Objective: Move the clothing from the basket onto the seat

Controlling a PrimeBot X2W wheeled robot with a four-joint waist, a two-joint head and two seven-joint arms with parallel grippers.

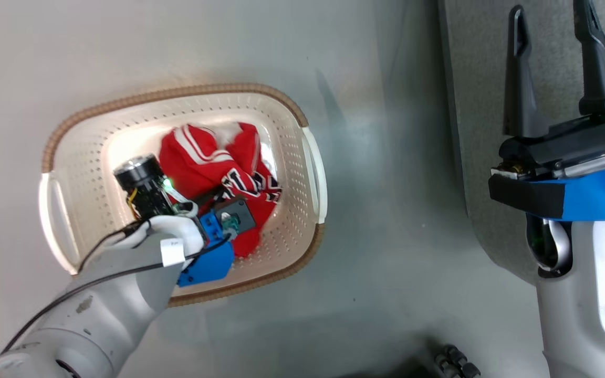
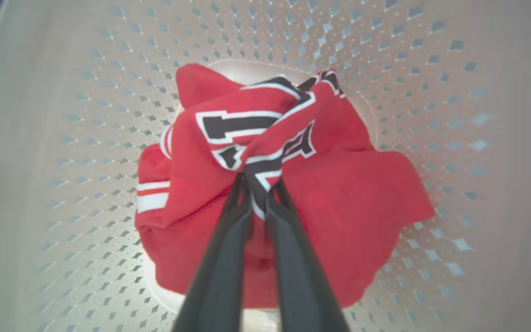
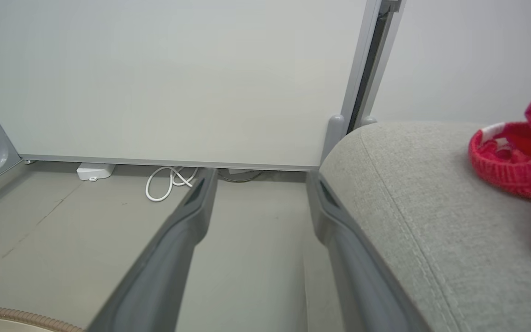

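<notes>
The left gripper [image 2: 258, 184] reaches down into the cream laundry basket [image 1: 176, 94] on the grey floor [image 1: 386, 236], its two dark fingers pinched together on a raised fold of the red jersey [image 2: 339, 207] with black-and-white letters, which lies crumpled on the basket's bottom. The right gripper [image 1: 549, 10] hangs beside the edge of the grey sofa [image 3: 408, 207], fingers spread wide and holding nothing. Another red garment [image 3: 510, 161] rests on the sofa cushion.

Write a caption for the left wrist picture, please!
The left arm's two long dark fingers pinch a red fabric jersey with black-and-white letters inside the cream-white perforated plastic basket.
</notes>
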